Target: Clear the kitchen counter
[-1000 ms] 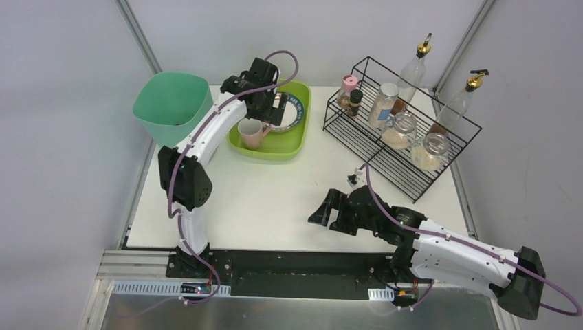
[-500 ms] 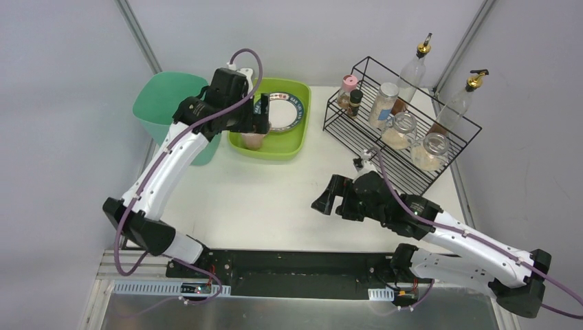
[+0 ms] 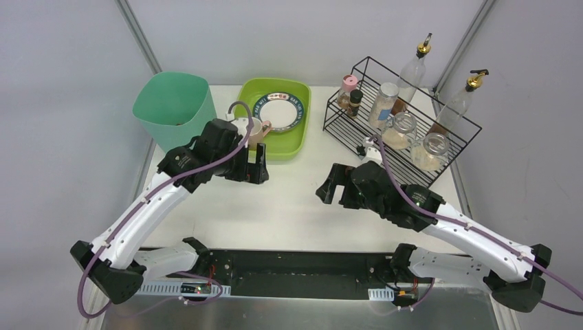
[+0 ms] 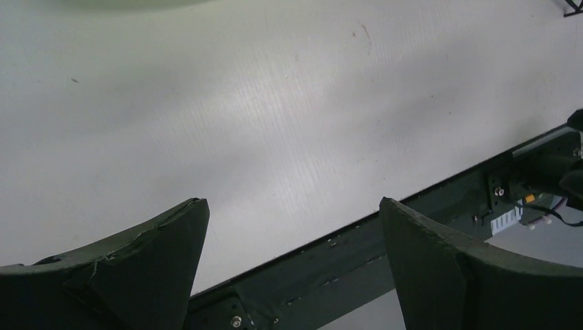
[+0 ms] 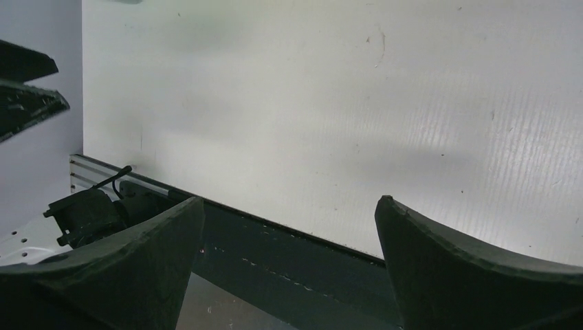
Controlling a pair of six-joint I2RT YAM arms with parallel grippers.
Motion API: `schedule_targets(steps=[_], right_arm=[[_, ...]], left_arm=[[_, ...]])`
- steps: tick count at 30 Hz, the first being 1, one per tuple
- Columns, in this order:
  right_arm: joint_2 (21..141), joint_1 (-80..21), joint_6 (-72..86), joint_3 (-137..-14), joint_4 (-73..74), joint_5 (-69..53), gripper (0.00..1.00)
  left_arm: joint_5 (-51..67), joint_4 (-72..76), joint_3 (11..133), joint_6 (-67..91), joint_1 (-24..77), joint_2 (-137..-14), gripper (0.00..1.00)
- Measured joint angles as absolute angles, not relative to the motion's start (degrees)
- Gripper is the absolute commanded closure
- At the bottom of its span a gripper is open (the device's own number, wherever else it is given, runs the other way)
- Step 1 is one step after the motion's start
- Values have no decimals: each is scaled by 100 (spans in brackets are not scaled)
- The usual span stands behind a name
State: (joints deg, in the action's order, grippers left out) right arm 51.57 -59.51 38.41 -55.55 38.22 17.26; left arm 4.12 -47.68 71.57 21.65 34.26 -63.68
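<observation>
Holding, left gripper [image 3: 256, 172]: nothing; from the top camera my jaws stand spread wide, hanging over the kitchen counter [image 3: 289, 206].
Holding, right gripper [image 3: 332, 194]: nothing either; it is spread just as wide and high over the same white top, well apart from my left.
Beyond my left fingers: the lime-green tub [image 3: 303, 130], with a plate [image 3: 278, 113] and a pink cup [image 3: 256, 130] inside it; a teal bin [image 3: 172, 110] stands to its outer side.
Beyond my right fingers: the wire rack [image 3: 402, 172] holding jars and shakers; 2 bottles [image 3: 414, 69] stand at its far side, and I cannot tell whether they are in it or behind it.
Left wrist view: my left gripper [image 4: 292, 203] shows 2 dark fingers far apart with only bare counter [image 4: 275, 103] between them, and the black rail [image 4: 344, 275] just under the tips.
Right wrist view: my right gripper [image 5: 289, 203] shows the same, 2 fingers wide apart, bare counter [image 5: 309, 103] ahead and the rail [image 5: 289, 265] below.
Step in hand: by my reading the clearing is at its end, or nearly so, since nothing loose shows between my grippers.
Next move calls for: a check around the rack and tub for anything left standing; if nothing is there, both arms should draw off the counter with jaws kept apart.
</observation>
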Motion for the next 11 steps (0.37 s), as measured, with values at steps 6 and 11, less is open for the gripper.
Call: schedule_targets(steps=[6, 11], right_arm=[[5251, -5951, 3675, -5645, 3839, 1780, 1], [5249, -5951, 3422, -5645, 3798, 1693, 1]], left_arm=[[676, -4626, 6431, 2154, 3494, -5784, 1], [902, -4501, 6230, 2097, 3496, -5590, 1]])
